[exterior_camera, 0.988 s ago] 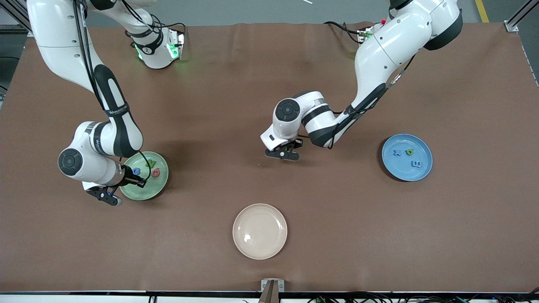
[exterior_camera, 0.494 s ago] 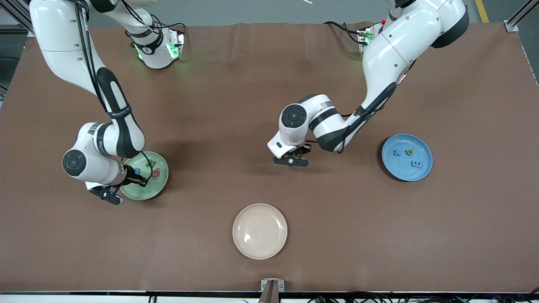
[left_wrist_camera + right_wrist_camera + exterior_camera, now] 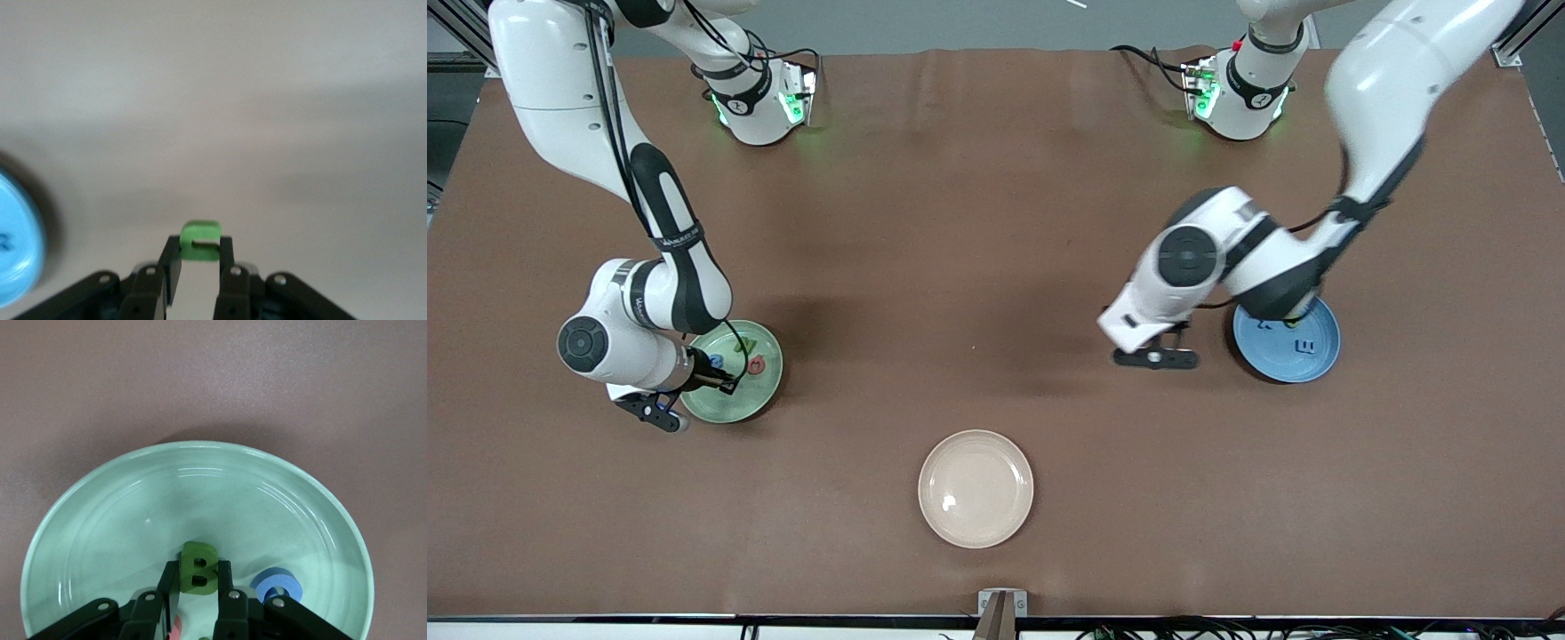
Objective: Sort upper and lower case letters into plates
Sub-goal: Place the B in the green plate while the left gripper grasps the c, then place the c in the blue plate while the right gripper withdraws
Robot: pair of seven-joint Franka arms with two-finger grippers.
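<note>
Front view: the left gripper [image 3: 1154, 357] is held over bare table beside the blue plate [image 3: 1307, 360] (toward the left arm's end of the table), and in the left wrist view its fingers are seen pinched on a small green letter [image 3: 200, 241]. The right gripper [image 3: 195, 595] is held over the green plate [image 3: 734, 404], toward the right arm's end, clamped on a dark green letter B [image 3: 198, 567], with a blue letter [image 3: 279, 584] lying in that plate beside it. A cream plate [image 3: 975, 488] is set nearer the front camera, between the two.
</note>
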